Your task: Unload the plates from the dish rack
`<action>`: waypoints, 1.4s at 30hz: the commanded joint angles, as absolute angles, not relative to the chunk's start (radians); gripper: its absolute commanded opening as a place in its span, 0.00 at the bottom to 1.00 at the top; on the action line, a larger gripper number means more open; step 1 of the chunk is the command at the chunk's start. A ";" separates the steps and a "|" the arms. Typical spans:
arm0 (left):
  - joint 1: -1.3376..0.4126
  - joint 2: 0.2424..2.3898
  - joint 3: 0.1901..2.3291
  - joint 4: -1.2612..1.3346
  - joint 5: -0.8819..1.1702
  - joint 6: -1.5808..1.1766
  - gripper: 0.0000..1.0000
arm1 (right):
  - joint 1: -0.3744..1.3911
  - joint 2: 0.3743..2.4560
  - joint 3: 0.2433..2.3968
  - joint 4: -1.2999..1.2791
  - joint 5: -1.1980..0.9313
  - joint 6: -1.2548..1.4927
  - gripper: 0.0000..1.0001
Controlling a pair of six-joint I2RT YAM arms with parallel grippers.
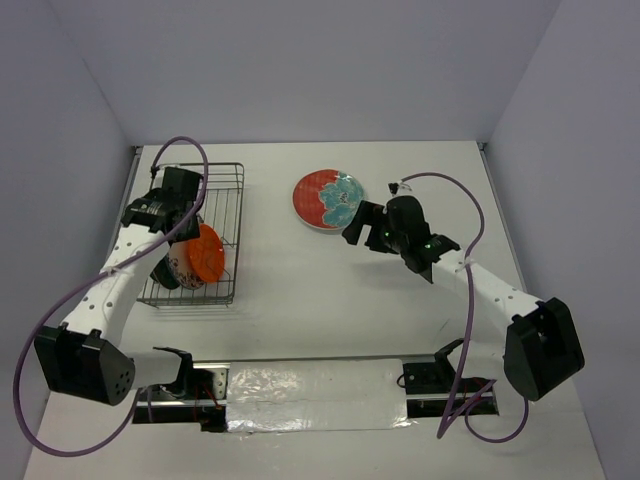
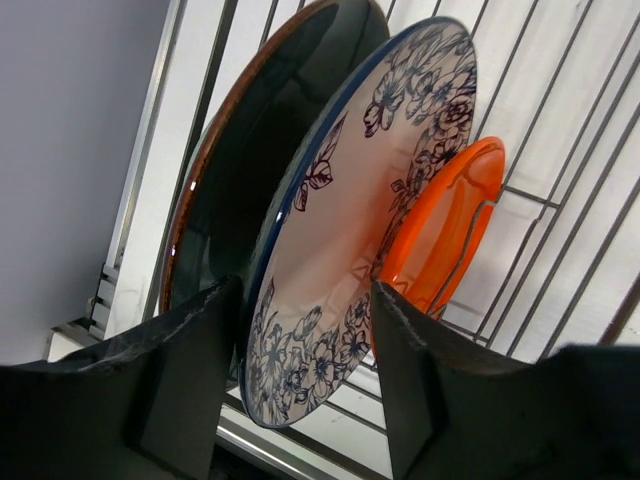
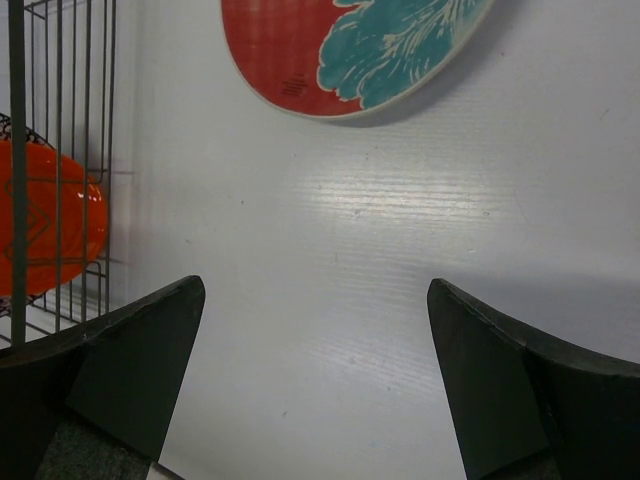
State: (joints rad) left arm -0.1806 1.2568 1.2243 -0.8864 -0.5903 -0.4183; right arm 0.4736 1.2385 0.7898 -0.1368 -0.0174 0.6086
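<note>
Top view: I see 1 red plate (image 1: 328,198) flat on the table (image 1: 400,300), with the right gripper (image 1: 354,228) just beside it. 3 more stand in the rack (image 1: 222,200) under the left gripper (image 1: 180,238).

Left wrist: jaws spread wide, straddling the blue plate (image 2: 350,250), which sits between the dark plate (image 2: 250,160) and the orange plate (image 2: 445,225). It's glazed ceramic, so I judge it stiff, slick and chippable; I'd pinch its rim.

Right wrist: jaws wide, holding nothing.

Bright, even overhead light falls on the white surface (image 1: 330,290); a soft shadow edges the red plate (image 3: 280,50), a pale sheen glares below it, and both wrist views' near jaws blur.
</note>
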 commanded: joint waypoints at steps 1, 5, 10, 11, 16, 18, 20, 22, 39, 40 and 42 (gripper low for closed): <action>-0.178 1.262 1.213 -0.850 -0.604 -0.411 0.62 | 0.489 1.201 0.776 -0.086 -0.003 0.618 1.00; -0.178 1.261 1.212 -0.839 -0.591 -0.411 0.51 | 0.495 1.198 0.767 -0.083 -0.003 0.624 1.00; -0.181 1.246 1.247 -0.856 -0.581 -0.403 0.32 | 0.502 1.190 0.758 -0.084 -0.003 0.630 1.00; -0.186 1.240 1.255 -0.857 -0.580 -0.403 0.30 | 0.502 1.187 0.756 -0.084 -0.003 0.632 1.00; -0.221 1.232 1.279 -0.870 -0.587 -0.419 0.24 | 0.503 1.177 0.744 -0.080 -0.003 0.644 1.00; -0.250 1.238 1.288 -0.890 -0.604 -0.436 0.23 | 0.505 1.174 0.742 -0.080 -0.003 0.646 1.00; -0.273 1.244 1.299 -0.902 -0.627 -0.442 0.23 | 0.508 1.169 0.742 -0.083 -0.003 0.646 1.00; -0.288 1.246 1.304 -0.908 -0.643 -0.448 0.18 | 0.508 1.167 0.741 -0.084 -0.003 0.649 1.00; -0.325 1.310 1.538 -1.060 -0.807 -0.356 0.00 | 0.520 1.135 0.719 -0.074 -0.015 0.675 1.00; -0.327 1.312 1.578 -1.072 -0.808 -0.356 0.00 | 0.517 1.134 0.721 -0.077 -0.015 0.675 1.00; -0.331 1.322 1.650 -1.116 -0.816 -0.356 0.00 | 0.517 1.128 0.726 -0.084 -0.014 0.670 1.00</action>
State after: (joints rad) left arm -0.3172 1.3334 1.5108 -1.1290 -0.7509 -0.3607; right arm 0.5083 1.1679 0.7124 -0.1120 -0.0185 0.6655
